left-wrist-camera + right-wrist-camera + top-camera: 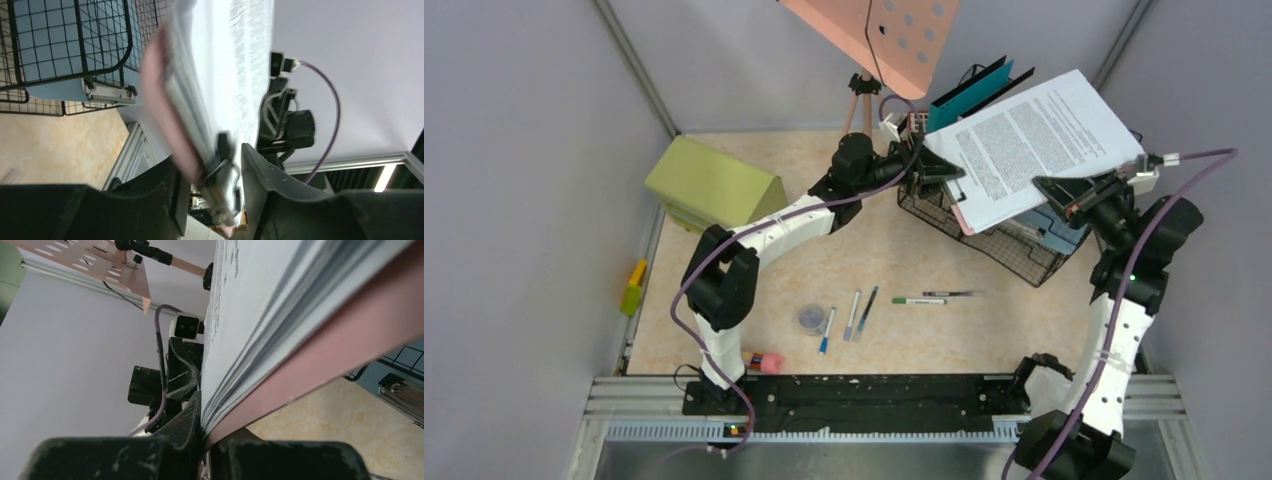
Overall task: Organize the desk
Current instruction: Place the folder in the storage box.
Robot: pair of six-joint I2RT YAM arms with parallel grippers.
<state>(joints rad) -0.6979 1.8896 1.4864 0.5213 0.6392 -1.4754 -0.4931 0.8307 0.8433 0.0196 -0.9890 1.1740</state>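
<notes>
Now R end effector (pixel 205 434) clamps paper stack (pixel 1034 135) over basket (pixel 999 250); L end effector (pixel 212 192) astride, grip unclear.

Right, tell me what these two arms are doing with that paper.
The right arm's fingers are clamped on one edge of a thick stack of printed white pages with a pink backing, held above the black wire basket. The left arm's fingers straddle its other side; whether they grip is unclear. Several pens lie loose on the beige marbled desk.
</notes>
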